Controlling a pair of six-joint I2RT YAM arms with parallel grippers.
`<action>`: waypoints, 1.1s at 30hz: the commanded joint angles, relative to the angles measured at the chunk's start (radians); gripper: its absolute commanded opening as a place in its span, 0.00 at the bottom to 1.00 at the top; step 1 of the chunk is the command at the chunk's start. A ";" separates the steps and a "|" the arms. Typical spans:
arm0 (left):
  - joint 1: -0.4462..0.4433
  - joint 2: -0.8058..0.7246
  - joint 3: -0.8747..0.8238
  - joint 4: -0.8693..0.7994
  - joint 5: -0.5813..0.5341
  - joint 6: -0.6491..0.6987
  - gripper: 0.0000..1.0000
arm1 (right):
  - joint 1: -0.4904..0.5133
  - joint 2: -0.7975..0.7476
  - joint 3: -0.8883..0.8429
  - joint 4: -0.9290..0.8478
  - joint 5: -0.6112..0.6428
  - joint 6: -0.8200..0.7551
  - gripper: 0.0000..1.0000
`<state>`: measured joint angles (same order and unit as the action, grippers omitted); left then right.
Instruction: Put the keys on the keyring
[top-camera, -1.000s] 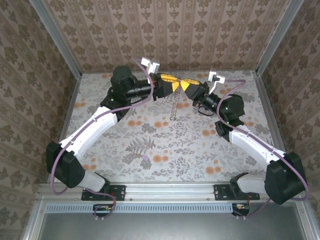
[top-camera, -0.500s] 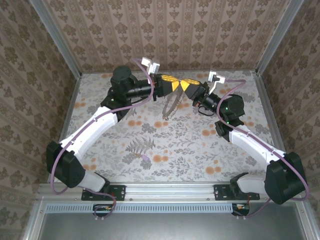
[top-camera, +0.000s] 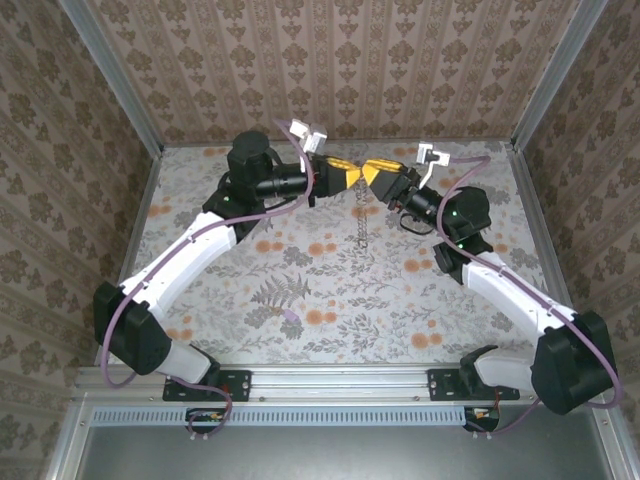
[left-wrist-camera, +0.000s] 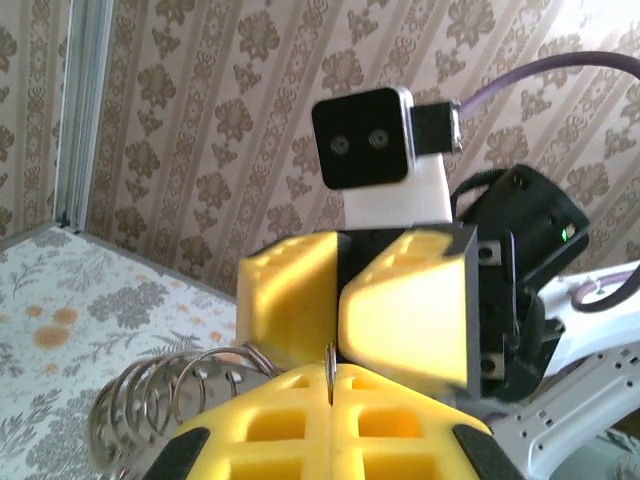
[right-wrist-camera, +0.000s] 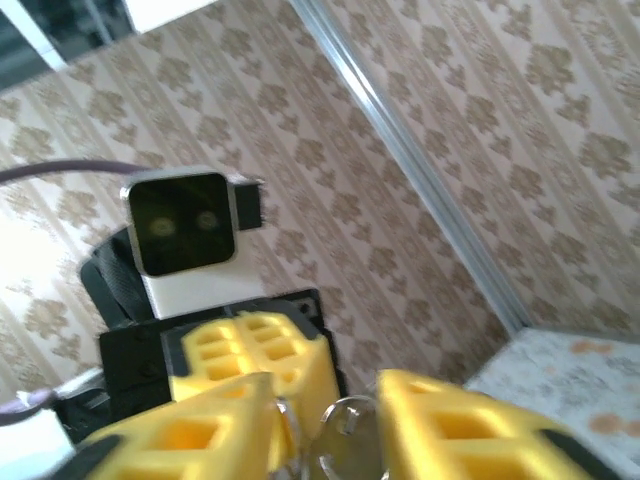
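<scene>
Top view, left gripper (top-camera: 345, 177): raised above the table (top-camera: 300, 290), tip to tip with the right gripper (top-camera: 372, 176).
Top view, keys (top-camera: 358, 225): a jagged chain hanging straight down from just under the left gripper's tip; I cannot tell whether its lower end touches the table.
Left wrist view, left gripper: fingers pressed together on a thin dark wire, the keyring (left-wrist-camera: 330, 362), which stands upright in the seam.
Left wrist view, right gripper: faces the left gripper head-on, just beyond the keyring, blocking the view past it.
Left wrist view, wire loops (left-wrist-camera: 150, 400): a silvery row just left of the left gripper's fingers.
Right wrist view, right gripper: fingers parted, with a small ring (right-wrist-camera: 345, 415) and a flat metal piece in the gap; contact with the pads is unclear.
Right wrist view, left gripper: sits close behind that gap.
</scene>
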<state>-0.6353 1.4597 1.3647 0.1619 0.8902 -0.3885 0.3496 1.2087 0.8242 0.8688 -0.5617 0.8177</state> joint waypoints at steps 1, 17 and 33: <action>-0.006 -0.007 0.091 -0.178 0.057 0.168 0.00 | -0.042 -0.093 0.060 -0.244 -0.050 -0.073 0.40; 0.020 0.052 0.313 -0.705 0.185 0.499 0.00 | -0.088 -0.153 0.193 -0.644 -0.394 -0.234 0.41; 0.021 0.093 0.352 -0.738 0.222 0.509 0.00 | -0.035 -0.078 0.218 -0.642 -0.417 -0.254 0.32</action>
<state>-0.6201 1.5459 1.6783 -0.5747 1.0710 0.0914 0.3088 1.1294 1.0054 0.2302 -0.9550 0.5785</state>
